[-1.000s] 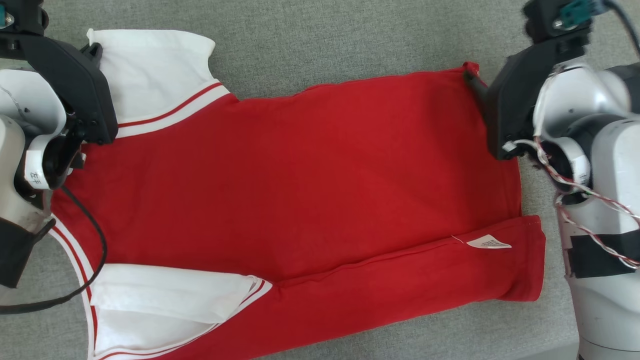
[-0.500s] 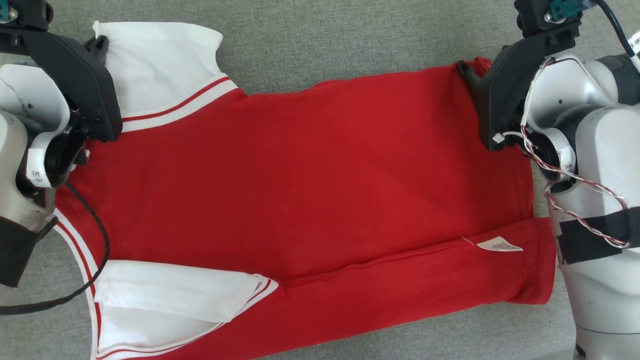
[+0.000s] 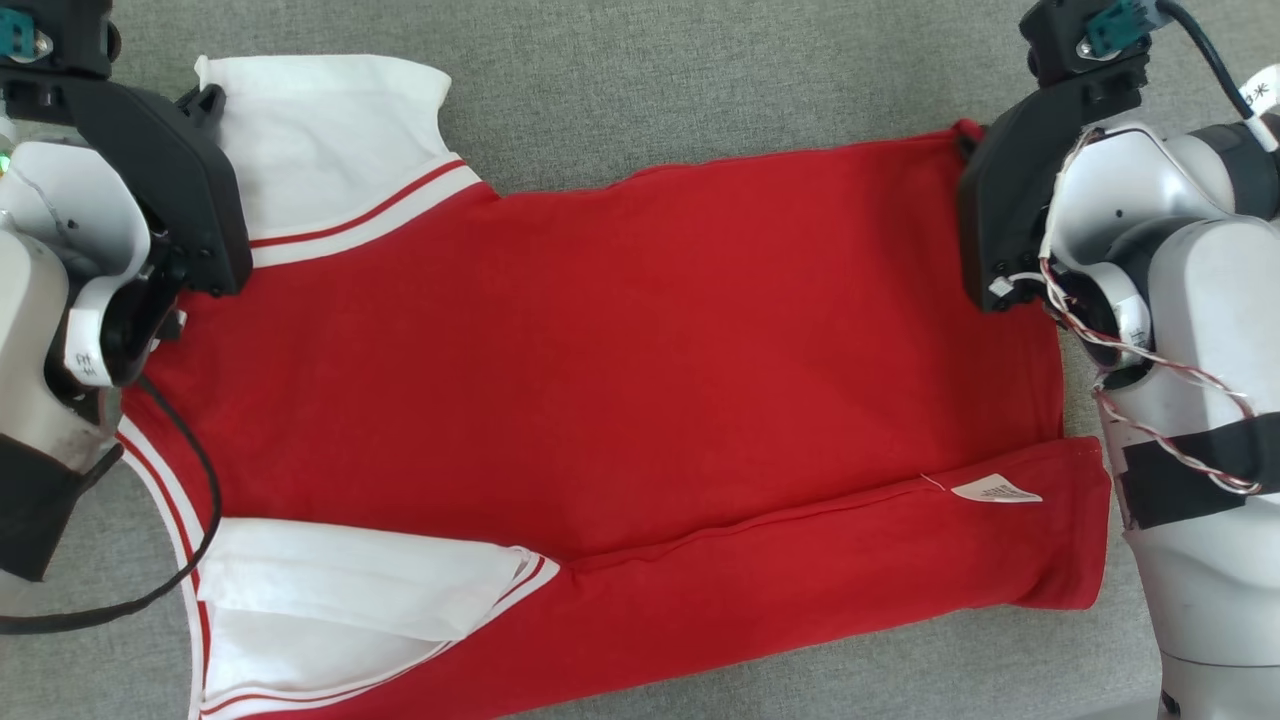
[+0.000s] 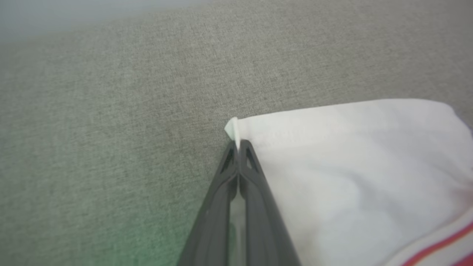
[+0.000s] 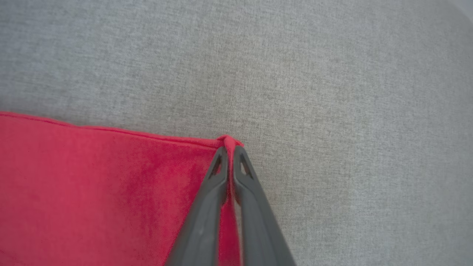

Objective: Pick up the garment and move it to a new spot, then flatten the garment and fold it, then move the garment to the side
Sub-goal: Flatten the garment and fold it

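Observation:
A red garment (image 3: 620, 350) with white, red-striped sleeves lies spread flat on the grey cloth surface (image 3: 700, 70). Its near edge is folded over into a long strip. My left gripper (image 3: 205, 98) is at the far left, shut on the corner of the white sleeve (image 4: 351, 166). In the left wrist view the left gripper (image 4: 238, 146) pinches that corner, and a small tip of cloth pokes out past the fingers. My right gripper (image 3: 967, 140) is at the far right hem corner. The right wrist view shows the right gripper (image 5: 230, 149) shut on the red garment (image 5: 92, 184), its corner bunched between the tips.
A white label (image 3: 995, 490) sticks out of the folded strip near the right end. A black cable (image 3: 190, 520) loops over the garment's left edge. Grey surface extends beyond the garment's far side and at the right (image 5: 351, 92).
My right gripper has closed on the red hem corner, where its fingers stood apart before. The left gripper keeps its hold on the sleeve. The head view has shifted slightly.

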### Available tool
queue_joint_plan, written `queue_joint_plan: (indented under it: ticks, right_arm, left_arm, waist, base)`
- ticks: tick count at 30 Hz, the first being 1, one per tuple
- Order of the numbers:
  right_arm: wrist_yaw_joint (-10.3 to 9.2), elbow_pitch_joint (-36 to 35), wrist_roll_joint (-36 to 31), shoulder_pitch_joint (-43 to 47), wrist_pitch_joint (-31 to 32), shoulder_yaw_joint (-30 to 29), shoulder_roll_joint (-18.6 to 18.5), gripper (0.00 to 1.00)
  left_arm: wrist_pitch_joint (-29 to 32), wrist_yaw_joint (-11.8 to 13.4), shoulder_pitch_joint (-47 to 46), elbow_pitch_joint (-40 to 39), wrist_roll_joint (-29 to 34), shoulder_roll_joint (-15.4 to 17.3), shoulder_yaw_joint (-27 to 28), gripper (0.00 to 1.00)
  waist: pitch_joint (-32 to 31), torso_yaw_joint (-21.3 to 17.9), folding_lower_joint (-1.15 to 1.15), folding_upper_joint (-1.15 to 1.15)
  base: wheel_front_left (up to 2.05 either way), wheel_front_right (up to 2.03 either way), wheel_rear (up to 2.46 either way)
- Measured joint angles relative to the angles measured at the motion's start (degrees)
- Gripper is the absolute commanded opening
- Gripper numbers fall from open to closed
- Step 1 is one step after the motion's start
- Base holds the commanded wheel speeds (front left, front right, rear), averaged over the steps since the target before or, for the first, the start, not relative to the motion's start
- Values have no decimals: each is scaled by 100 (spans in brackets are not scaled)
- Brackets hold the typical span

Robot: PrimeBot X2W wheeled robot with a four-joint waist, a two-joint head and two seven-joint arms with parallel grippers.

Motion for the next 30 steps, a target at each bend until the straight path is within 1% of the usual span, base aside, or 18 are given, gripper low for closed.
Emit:
queue_joint_plan:
  ticks: [3,9,14,16,20,24,27,30]
  right_arm:
    - [0,76,15,1,-167,-258,63,0]
    - [0,250,8,45,-535,-853,386,0]
    - [0,313,172,214,-898,-1289,586,0]
    - [0,339,276,305,-996,-1552,647,0]
    - [0,409,367,593,-1051,-2098,727,0]
    - [0,368,492,877,-1079,-2308,765,0]
    - [0,254,589,1107,-1079,-2299,775,0]
    - [0,130,904,1284,-1125,-2357,789,0]
  left_arm:
    - [-372,-51,33,-9,93,5,16,0]
    - [-1139,-76,174,132,222,-25,125,0]
    - [-2061,-142,495,83,108,-165,383,0]
    - [-2427,-176,703,36,-19,-266,490,0]
    - [-2919,-221,1217,-59,-207,-460,606,0]
    - [-3314,-236,1764,-242,-350,-554,660,0]
    - [-3666,-324,2101,-483,-372,-599,660,0]
    - [-4003,-354,2408,-708,-349,-683,642,0]
  waist:
    - [-5,12,0,0]
    - [-129,60,0,1]
    - [-336,122,0,0]
    - [-438,159,0,0]
    - [-664,253,0,0]
    - [-899,374,-1,0]
    - [-1076,465,-1,0]
    - [-1252,551,-1,0]
  base:
    - [0,0,0]
    - [0,0,0]
    - [0,0,0]
    - [0,0,0]
    - [0,0,0]
    - [0,0,0]
    - [0,0,0]
    - [0,0,0]
